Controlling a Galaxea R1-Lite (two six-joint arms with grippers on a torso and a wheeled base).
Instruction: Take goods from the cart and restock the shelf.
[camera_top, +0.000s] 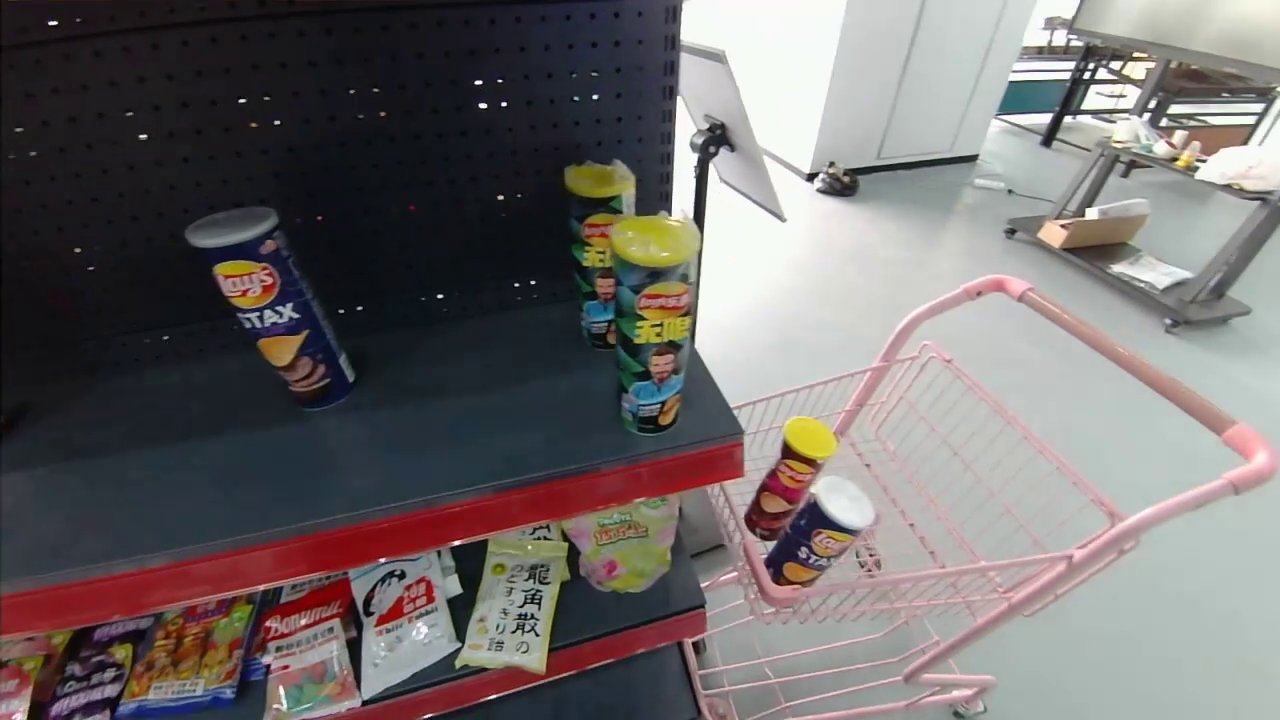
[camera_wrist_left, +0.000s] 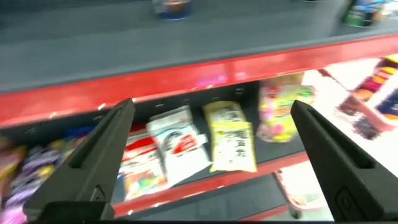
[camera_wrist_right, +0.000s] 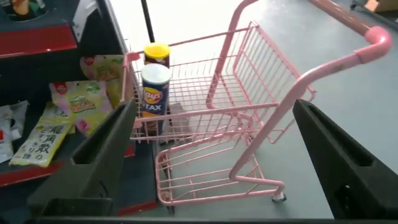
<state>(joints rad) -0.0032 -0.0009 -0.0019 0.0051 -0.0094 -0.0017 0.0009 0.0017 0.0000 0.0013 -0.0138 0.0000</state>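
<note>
Right pincer (camera_wrist_right: 212, 104) fingers stand wide apart with nothing between them, held above the pink cart (camera_wrist_right: 298, 81) and apart from it, pointed toward its basket. Two cans stand there touching, in the basket corner nearest the shelf (camera_top: 450, 430): a white-lidded blue can (camera_wrist_right: 155, 90) on the robot's side and a yellow-lidded dark can (camera_wrist_right: 157, 55) just behind it. The step in hand looks like the pick, and the white-lidded blue can seems the easier target. It is probably best to come down inside the basket rim, close on the body below the lid, and lift straight up so neighbour and wire wall are not knocked. Left pincer (camera_wrist_left: 212, 104) is likewise fully open and empty, held low before the shelf, facing the snack bags (camera_wrist_left: 230, 137) on its lower board. The top board has bare room between a shelved blue can (camera_top: 270, 305) and two green cans (camera_top: 655, 320).
</note>
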